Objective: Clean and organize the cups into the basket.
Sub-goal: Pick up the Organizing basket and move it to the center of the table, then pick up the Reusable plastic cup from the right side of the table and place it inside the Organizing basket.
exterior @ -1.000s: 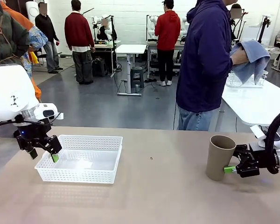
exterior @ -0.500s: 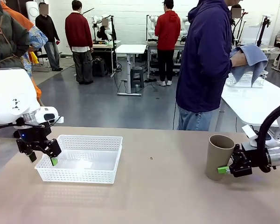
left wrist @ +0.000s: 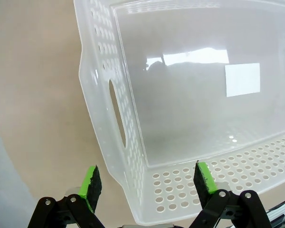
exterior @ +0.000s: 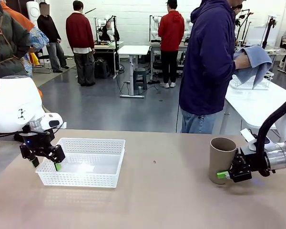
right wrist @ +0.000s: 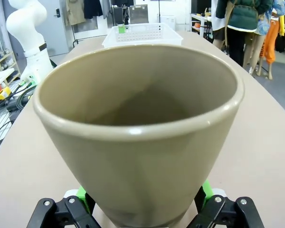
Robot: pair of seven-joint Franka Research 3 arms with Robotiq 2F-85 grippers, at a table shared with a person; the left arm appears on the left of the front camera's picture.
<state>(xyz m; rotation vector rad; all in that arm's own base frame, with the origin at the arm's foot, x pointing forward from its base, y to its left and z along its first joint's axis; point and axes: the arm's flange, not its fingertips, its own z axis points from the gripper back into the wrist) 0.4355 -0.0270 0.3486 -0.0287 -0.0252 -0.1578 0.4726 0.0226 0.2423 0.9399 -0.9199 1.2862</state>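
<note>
By one basket (exterior: 86, 141) left hand (exterior: 46, 164) gapes; right hand (exterior: 223, 175) gapes around one cup (exterior: 221, 155).

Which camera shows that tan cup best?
The right wrist view: the tan cup looms close, its open mouth and empty inside plain, the right gripper open around its base. The front view shows it small, upright, at the table's right side. The left wrist view faces the basket.

White rounded arms (exterior: 12, 107); black jaws with green pads (left wrist: 91, 179); black cable (exterior: 263, 131) on the right arm.
</note>
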